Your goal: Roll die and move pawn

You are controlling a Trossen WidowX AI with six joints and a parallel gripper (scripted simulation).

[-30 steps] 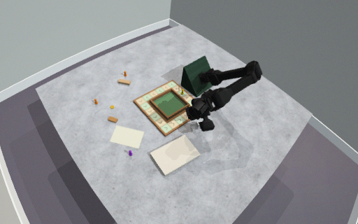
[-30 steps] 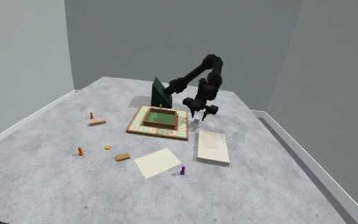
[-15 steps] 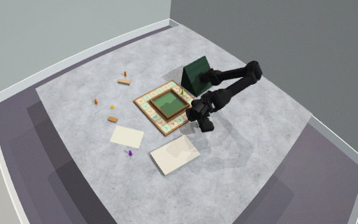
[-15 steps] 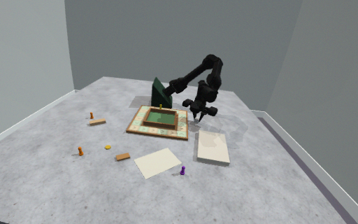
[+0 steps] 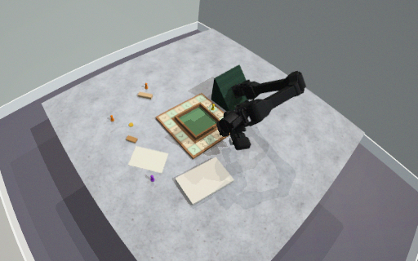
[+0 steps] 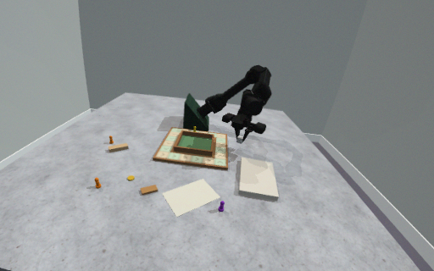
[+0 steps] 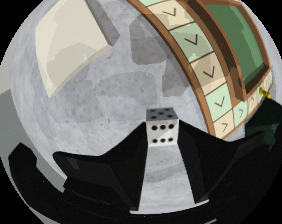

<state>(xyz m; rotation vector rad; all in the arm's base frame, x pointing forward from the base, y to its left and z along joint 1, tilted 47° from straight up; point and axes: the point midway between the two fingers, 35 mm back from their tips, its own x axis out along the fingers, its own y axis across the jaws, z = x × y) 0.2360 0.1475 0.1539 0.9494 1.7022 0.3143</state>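
My gripper (image 5: 239, 142) (image 6: 241, 138) (image 7: 160, 124) is shut on the white die (image 7: 162, 130), its fingers pressing on both sides. The die is low at the table, just off the board's near-right edge. In the top view my gripper hides the die. The board (image 5: 168, 122) (image 6: 188, 159) (image 7: 192, 45) has a ring of arrow squares around the green dice tray (image 5: 180, 122) (image 6: 192, 149) (image 7: 232, 70). A small yellow pawn (image 5: 212, 107) (image 6: 195, 128) (image 7: 263, 92) stands on a square on the board's far side, near the green wedge.
A dark green wedge (image 5: 228, 83) (image 6: 192, 112) stands behind the board. A white slab (image 5: 203, 179) (image 6: 258, 178) (image 7: 67, 40) and a cream sheet (image 5: 148, 159) (image 6: 190, 196) lie in front. A purple pawn (image 5: 152, 178) (image 6: 221, 206), two orange pawns (image 5: 112, 118) (image 5: 146, 86), two wooden blocks (image 5: 144, 95) (image 5: 131, 139) and a yellow disc (image 5: 131, 124) lie to the left.
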